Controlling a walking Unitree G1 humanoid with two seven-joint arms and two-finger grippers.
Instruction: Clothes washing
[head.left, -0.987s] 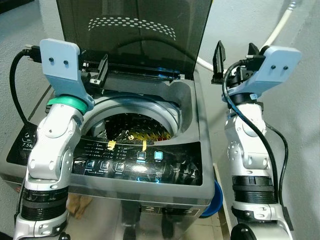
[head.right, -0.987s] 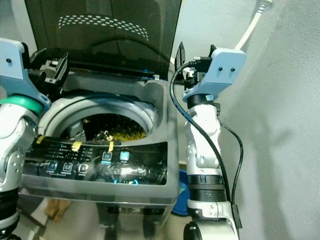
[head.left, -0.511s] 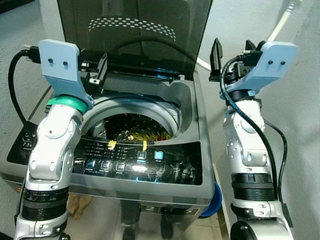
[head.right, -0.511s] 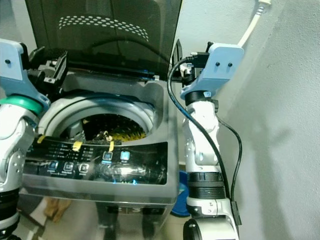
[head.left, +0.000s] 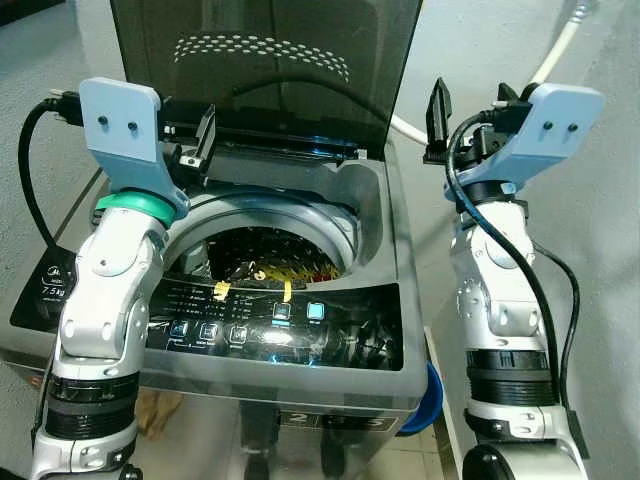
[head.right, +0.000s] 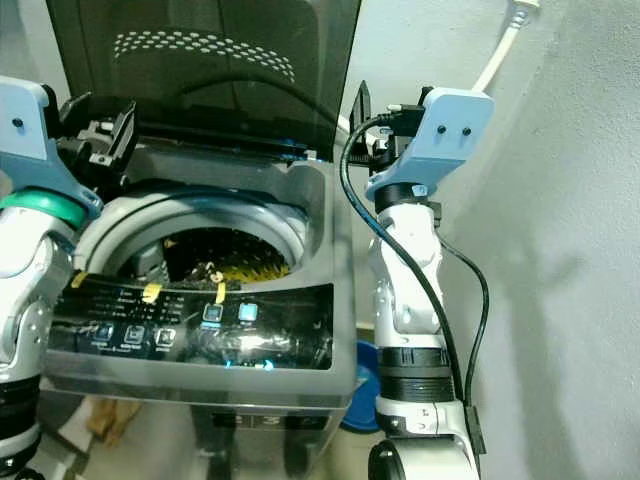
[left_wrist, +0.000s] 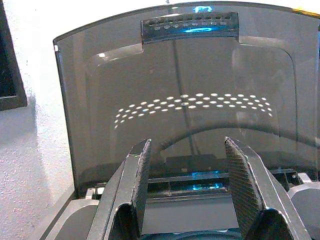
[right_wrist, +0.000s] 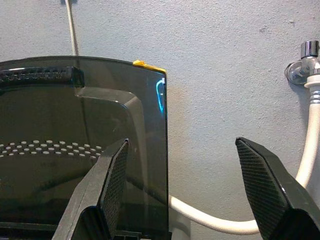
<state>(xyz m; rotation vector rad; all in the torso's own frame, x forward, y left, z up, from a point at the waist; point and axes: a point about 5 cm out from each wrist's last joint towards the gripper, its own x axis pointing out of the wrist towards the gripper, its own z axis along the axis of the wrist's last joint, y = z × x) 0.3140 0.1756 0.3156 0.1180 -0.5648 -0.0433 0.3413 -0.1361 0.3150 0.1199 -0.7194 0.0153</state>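
Observation:
A grey top-loading washing machine (head.left: 385, 205) stands in front of me with its dark see-through lid (head.left: 260, 70) raised upright. Dark and yellow clothes (head.left: 278, 264) lie in the drum. My left gripper (head.left: 192, 140) is held up over the machine's back left corner, open and empty, pointing at the lid (left_wrist: 200, 75). My right gripper (head.left: 470, 105) is raised just right of the lid's edge (right_wrist: 161, 130), also open and empty, facing the wall.
The control panel (head.left: 280, 320) along the front glows with blue buttons and has three yellow tape strips (head.left: 222, 290). A white hose (head.left: 555, 50) runs from a wall tap (right_wrist: 307, 52) behind the machine. A blue object (head.left: 432, 395) lies on the floor at the right.
The right arm swayed slightly left and came back. Both grippers stay open and raised, and the clothes have not moved.

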